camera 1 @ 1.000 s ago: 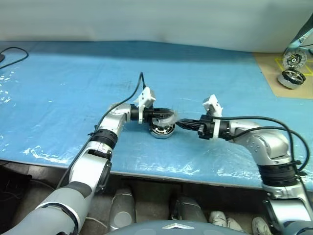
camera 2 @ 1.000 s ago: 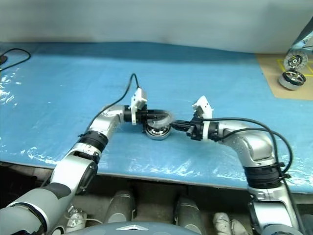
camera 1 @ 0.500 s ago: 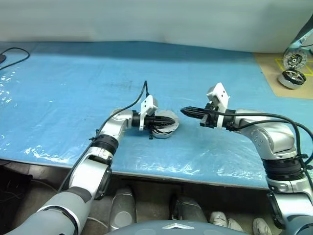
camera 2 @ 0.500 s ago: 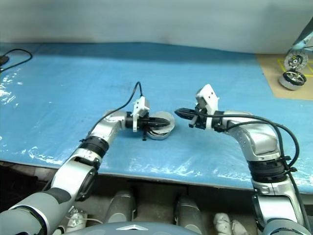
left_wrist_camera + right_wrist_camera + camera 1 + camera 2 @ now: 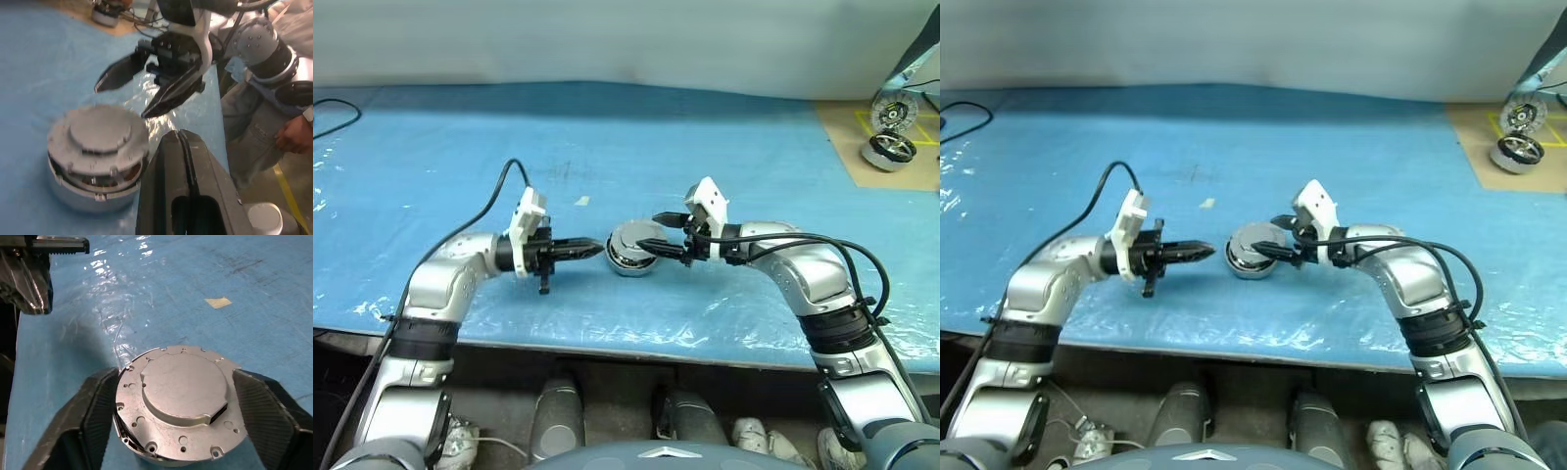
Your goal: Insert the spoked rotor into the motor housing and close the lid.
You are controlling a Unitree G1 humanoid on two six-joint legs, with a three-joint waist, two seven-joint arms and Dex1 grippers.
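The motor housing (image 5: 628, 262) stands on the blue sheet at table centre. The lid (image 5: 631, 236) rests tilted on top of it. In the left wrist view a thin gap under the lid's rim shows copper windings (image 5: 131, 172). The spoked rotor is hidden. My right gripper (image 5: 648, 232) is open, one finger on each side of the lid (image 5: 183, 396), apart from it. My left gripper (image 5: 592, 249) is shut on nothing. It points at the housing from the left, a short way off.
A tan board (image 5: 862, 122) at the far right holds another motor (image 5: 886, 149) and an upright disc (image 5: 884, 110). A small tan scrap (image 5: 580, 201) lies behind the housing. A black cable (image 5: 335, 116) runs at the far left. A person's hand (image 5: 293, 137) shows beyond the table.
My left gripper has drawn back to the left, away from the housing. The lid, raised a second ago, now rests tilted on the housing. My right gripper has opened and moved in around the lid.
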